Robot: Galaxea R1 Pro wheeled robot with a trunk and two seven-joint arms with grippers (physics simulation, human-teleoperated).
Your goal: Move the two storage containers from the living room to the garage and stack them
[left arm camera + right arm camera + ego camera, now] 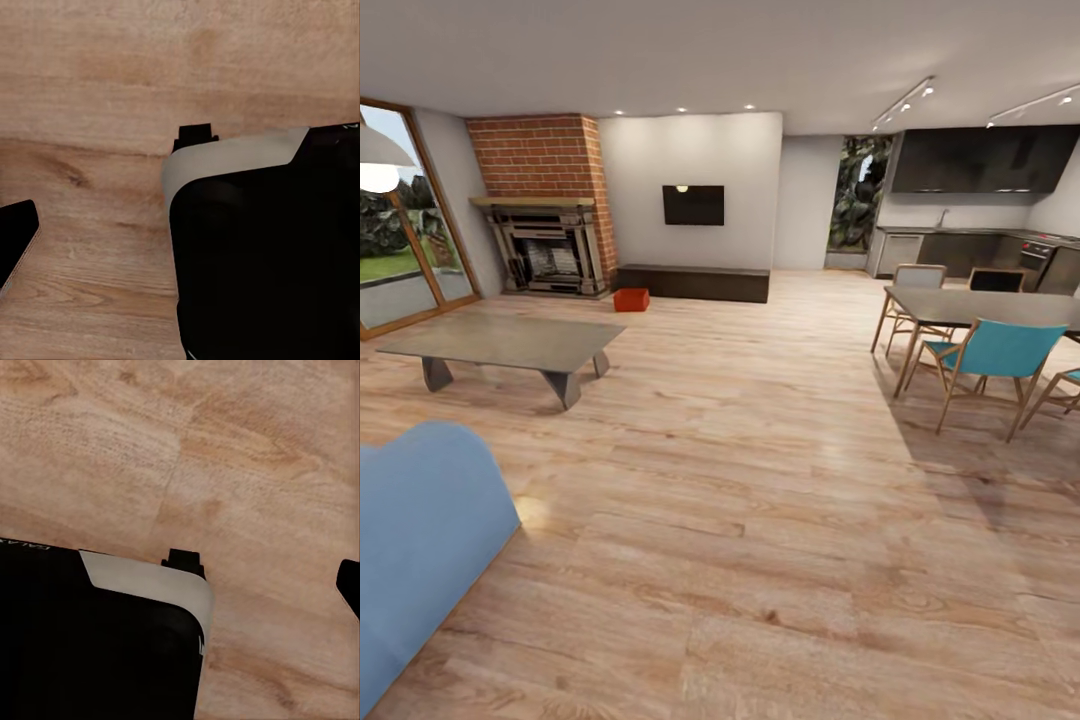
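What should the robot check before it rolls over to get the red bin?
1. Bin in sight: ok, one orange-red bin sits on the wood floor by the fireplace.
2. Second bin found: not ok, just one can be made out.
3. Path clear: ok, open floor runs between the coffee table and the dining table.
4. Sofa clearance: cannot tell, it is close on the left.
5. Grippers open: cannot tell.
6. Hands free: ok, the wrist views show floor and dark robot parts.
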